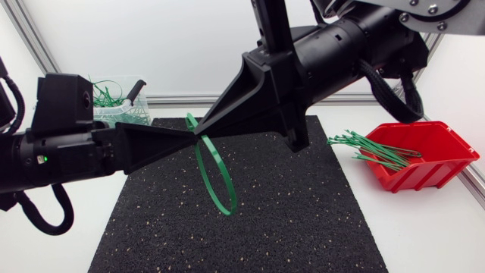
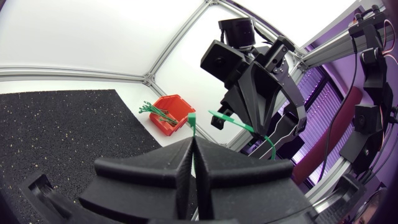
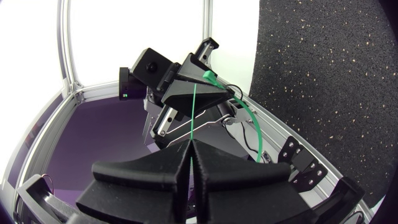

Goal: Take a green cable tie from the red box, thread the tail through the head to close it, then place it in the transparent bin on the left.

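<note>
A green cable tie (image 1: 216,178) hangs as a closed-looking loop above the black mat, held at its top where my two grippers meet. From the left, my left gripper (image 1: 189,137) is shut on the tie; its short end (image 2: 192,121) sticks up past the closed fingers (image 2: 191,144). Reaching in from the upper right, my right gripper (image 1: 203,129) is shut on it too. A thin green strand (image 3: 193,112) runs from the right gripper (image 3: 191,146) to the left gripper (image 3: 200,79). The red box (image 1: 424,155) at the right holds several green ties (image 1: 371,148). The transparent bin (image 1: 117,106) stands at the back left.
A black speckled mat (image 1: 303,212) covers the middle of the white table. The transparent bin holds several closed green ties. An aluminium frame rail runs along the table's back edge.
</note>
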Motion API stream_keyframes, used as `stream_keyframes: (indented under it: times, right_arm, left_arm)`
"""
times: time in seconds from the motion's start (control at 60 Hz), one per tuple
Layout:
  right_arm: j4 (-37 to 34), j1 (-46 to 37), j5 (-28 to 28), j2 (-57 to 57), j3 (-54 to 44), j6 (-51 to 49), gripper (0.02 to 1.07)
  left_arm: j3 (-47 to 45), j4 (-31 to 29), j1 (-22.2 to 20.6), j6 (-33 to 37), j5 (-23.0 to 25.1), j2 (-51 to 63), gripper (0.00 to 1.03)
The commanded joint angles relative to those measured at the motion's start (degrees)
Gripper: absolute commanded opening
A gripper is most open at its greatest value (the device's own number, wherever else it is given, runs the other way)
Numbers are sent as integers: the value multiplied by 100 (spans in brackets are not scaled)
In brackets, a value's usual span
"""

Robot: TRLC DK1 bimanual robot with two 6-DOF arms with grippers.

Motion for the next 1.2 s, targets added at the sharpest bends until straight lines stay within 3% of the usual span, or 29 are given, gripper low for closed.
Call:
stream_keyframes:
  times: [0.0,1.183]
  right_arm:
    - [76,-52,-49,-45,-175,160,8]
    - [270,-26,-102,131,-280,186,8]
  left_arm:
    - [-34,81,43,-15,6,-43,3]
    - [-34,107,-167,3,33,-79,3]
